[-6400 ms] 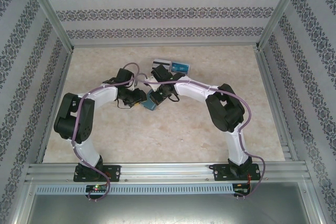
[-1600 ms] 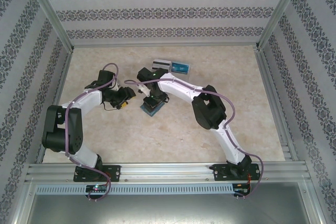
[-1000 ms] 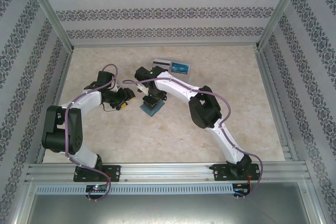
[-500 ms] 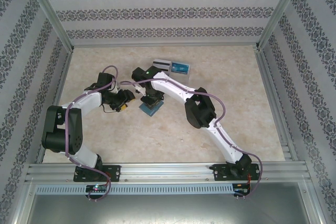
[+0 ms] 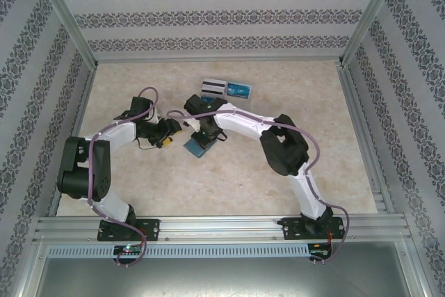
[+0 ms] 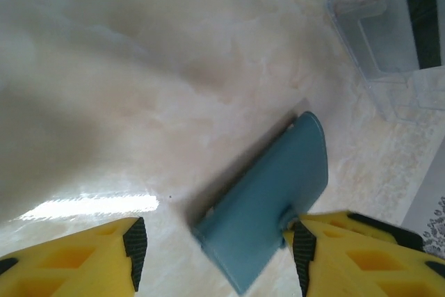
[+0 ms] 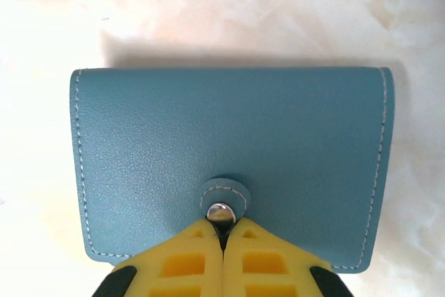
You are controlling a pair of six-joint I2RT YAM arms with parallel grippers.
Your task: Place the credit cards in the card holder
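Observation:
The teal card holder lies folded shut on the marble table, left of centre. My right gripper comes down on it from behind. Its yellow fingers are shut, tips pinched at the round snap tab on the near edge. My left gripper is open just left of the holder, low over the table, one finger on each side. The holder's tab sits by its right finger. The credit cards lie farther back, one white-grey with a dark stripe, one blue.
A clear plastic piece stands at the back by the cards. Patterned walls and metal rails fence the table on three sides. Open marble floor stretches in front of the holder.
My right gripper has closed at the holder's snap tab, and its elbow has swung to the right. The left arm has moved a little to the left. The holder has shifted slightly.

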